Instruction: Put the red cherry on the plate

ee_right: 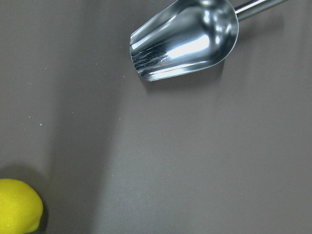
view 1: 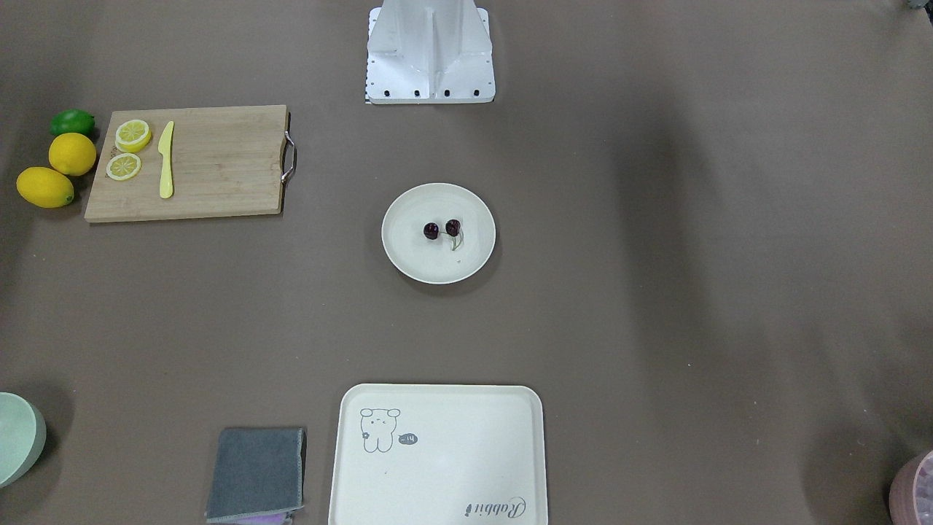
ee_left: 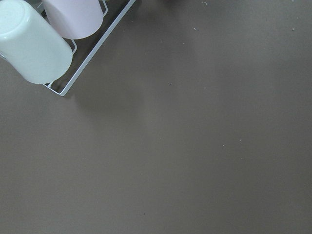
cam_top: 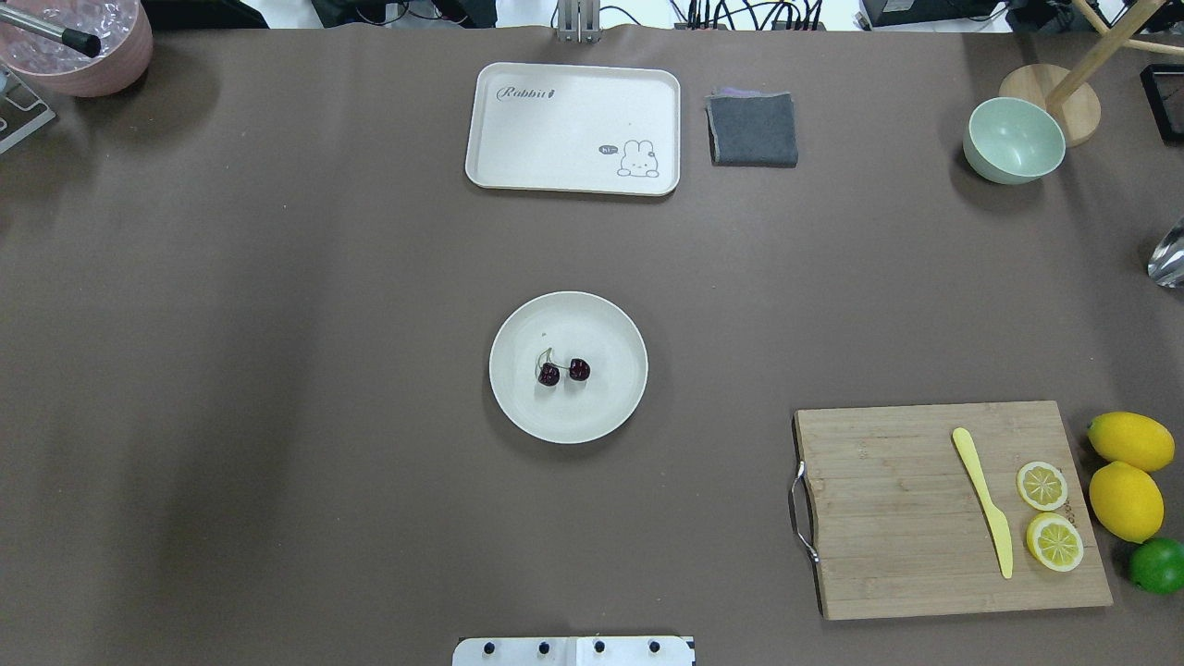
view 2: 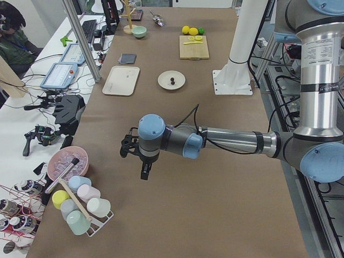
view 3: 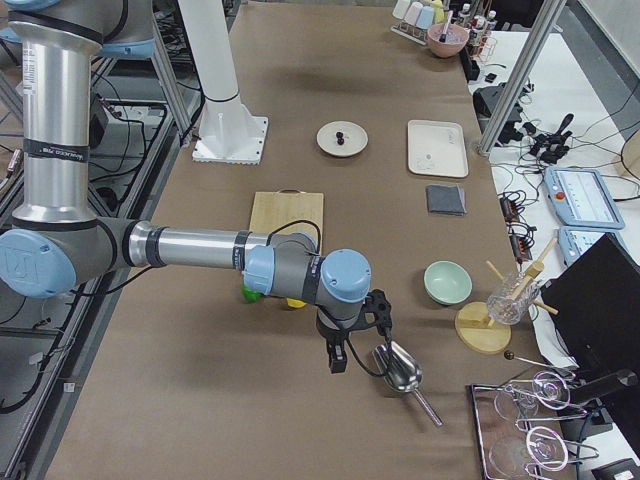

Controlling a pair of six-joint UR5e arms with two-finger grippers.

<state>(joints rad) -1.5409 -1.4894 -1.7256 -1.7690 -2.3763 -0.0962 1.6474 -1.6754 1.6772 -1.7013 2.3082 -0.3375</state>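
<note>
Already the task looks complete. Across the brown worktop (cam_top: 277,370) the arms hang at opposite ends, left gripper (view 2: 145,171) and right gripper (view 3: 338,356) impossible to judge as open or shut. The plate (cam_top: 592,416) holds the red cherries (cam_top: 579,369); nothing further seems needed.

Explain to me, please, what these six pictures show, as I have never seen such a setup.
It is a robot with two arms at a table. Two pictures look down on the table, from behind the robot and from facing it; two look along it from the ends; two come from wrist cameras. In the middle the red cherries lie on the plate. Around it: a rabbit tray, a grey cloth, a green bowl, and a cutting board with lemon slices and a yellow knife, lemons and a lime beside it. The left gripper hangs near a rack of cups, the right gripper near a metal scoop. I see nothing held; open or shut, I cannot tell.
</note>
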